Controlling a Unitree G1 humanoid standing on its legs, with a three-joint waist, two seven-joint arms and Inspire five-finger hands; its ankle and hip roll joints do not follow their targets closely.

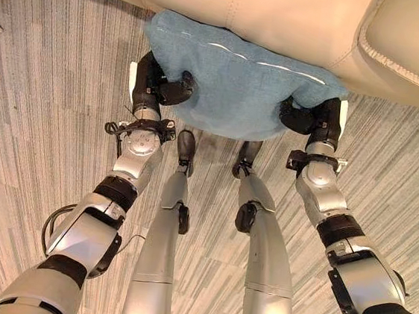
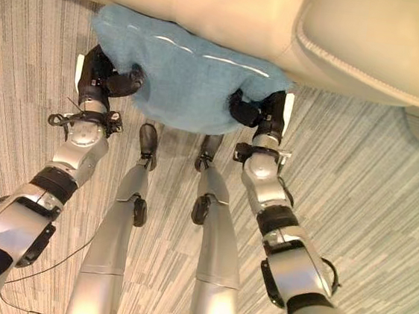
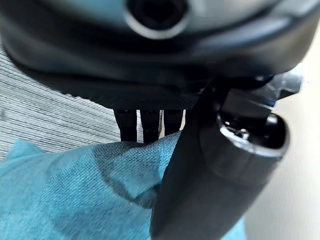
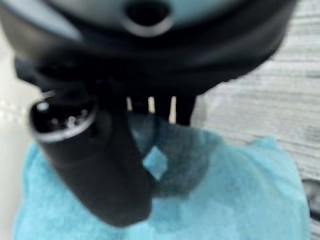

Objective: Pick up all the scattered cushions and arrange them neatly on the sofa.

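One blue cushion (image 1: 239, 85) is pinched at its two sides, thumb over and fingers under, by the left robot hand (image 1: 155, 85) and the right robot hand (image 1: 320, 118), held above the carpet (image 1: 42, 109) with its far edge touching the front of the cream sofa (image 1: 284, 15). It is not yet set on the seat, so I judge the task unfinished. There is free floor on both sides, while the sofa front blocks the way ahead, so the cushion would have to rise over that edge.
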